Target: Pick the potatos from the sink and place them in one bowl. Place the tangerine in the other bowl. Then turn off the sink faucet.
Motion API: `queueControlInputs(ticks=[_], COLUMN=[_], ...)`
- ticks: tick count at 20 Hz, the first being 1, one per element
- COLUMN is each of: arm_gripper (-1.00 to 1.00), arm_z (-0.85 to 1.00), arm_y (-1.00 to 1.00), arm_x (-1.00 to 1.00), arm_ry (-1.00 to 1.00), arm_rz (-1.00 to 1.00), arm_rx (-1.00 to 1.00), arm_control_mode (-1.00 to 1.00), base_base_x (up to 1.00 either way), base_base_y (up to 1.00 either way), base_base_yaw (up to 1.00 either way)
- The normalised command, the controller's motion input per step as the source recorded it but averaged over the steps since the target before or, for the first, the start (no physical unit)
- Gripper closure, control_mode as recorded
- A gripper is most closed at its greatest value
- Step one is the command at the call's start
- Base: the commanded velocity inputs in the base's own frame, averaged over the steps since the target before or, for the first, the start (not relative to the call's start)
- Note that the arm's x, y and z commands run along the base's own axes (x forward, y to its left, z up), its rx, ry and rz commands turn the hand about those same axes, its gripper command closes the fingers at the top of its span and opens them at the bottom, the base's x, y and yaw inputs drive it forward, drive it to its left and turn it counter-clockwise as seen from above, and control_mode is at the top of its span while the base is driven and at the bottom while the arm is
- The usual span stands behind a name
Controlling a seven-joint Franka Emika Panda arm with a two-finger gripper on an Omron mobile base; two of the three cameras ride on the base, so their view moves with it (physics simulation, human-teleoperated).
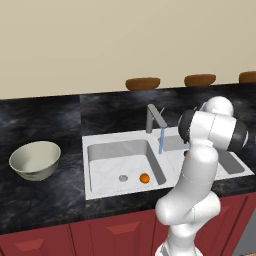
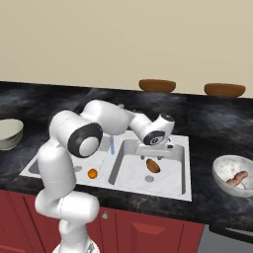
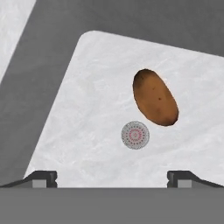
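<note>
Gripper [image 3: 112,177] wide open, empty, hovering above right basin of sink [image 2: 183,190]. Potato [image 3: 155,97] on basin floor just beside drain [image 3: 135,135]. Tangerine [image 1: 144,178] in left basin.

So the arm [image 1: 200,165] pretty much blocked the right basin of the sink [image 1: 100,145] in the left base view, potato included. A brown stool top behind the counter got cut off by the right edge there. In the right base view, the cream bowl [image 2: 9,132] was chopped by the left edge, and the grey bowl [image 2: 225,168] by the right. Couldn't tell the faucet's [image 2: 111,143] handle; the arm [image 2: 113,118] covered it.
</note>
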Motion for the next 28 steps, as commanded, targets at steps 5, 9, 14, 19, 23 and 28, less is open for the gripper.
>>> queueControlInputs(ticks=[5, 9, 14, 19, 23, 28], arm_gripper=[-1.0, -1.0, -1.0, -1.0, -1.0, -1.0], arm_z=[-0.27, -0.27, -0.27, -0.39, -0.37, -0.3], arm_y=[-0.1, -0.07, -0.02, 0.0, -0.03, -0.01], arm_x=[0.35, 0.39, 0.34, 0.26, 0.19, 0.27], arm_ry=[0.01, 0.03, 0.02, 0.0, 0.0, 0.0], arm_rz=[0.04, 0.04, 0.03, 0.01, 0.0, 0.0], arm_rx=[0.04, 0.02, 0.0, 0.0, 0.0, 0.0], arm_control_mode=[-1.0, -1.0, -1.0, -1.0, -1.0, -1.0], base_base_x=[0.0, 0.0, 0.0, 0.0, 0.0, 0.0], base_base_y=[0.0, 0.0, 0.0, 0.0, 0.0, 0.0], base_base_yaw=[0.0, 0.0, 0.0, 0.0, 0.0, 0.0])
